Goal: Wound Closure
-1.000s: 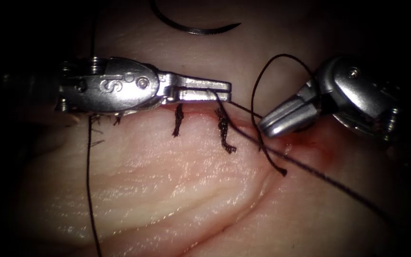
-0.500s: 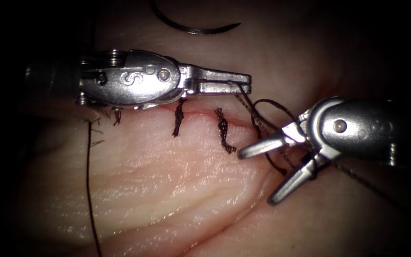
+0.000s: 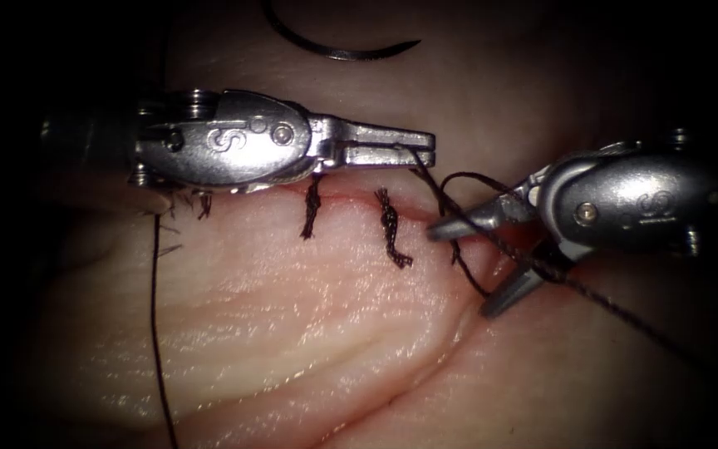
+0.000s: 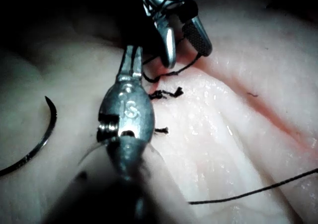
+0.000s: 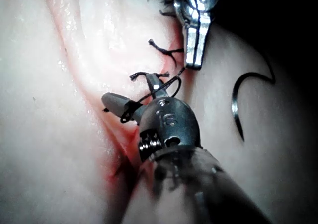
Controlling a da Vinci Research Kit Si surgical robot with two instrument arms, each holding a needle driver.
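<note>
— Needle (image 3: 338, 50) location?
— Lying free on the tissue (image 3: 292, 333) beyond the cut (image 3: 351, 198), in neither tool.
— Left tool (image 3: 413, 148)?
— Gripping the thread (image 3: 434, 187), jaws closed.
— Right tool (image 3: 467, 266)?
— Gaping wide astride the thread, holding nothing.

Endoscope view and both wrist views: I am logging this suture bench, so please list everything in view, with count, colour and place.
tissue: one, pale pink, under everything.
cut: one, reddish line beneath the left tool.
needle: one, dark, curved, lying free on the tissue, held by neither tool, not in the tissue.
thread: one dark strand, from the left tool's jaws past the right tool.
cut ends of thread: dark tufts along the cut.
red fluid: stain at the cut's right end.
left tool: silver, jaws shut on the thread.
right tool: silver, jaws open around the thread, holding nothing.
</note>
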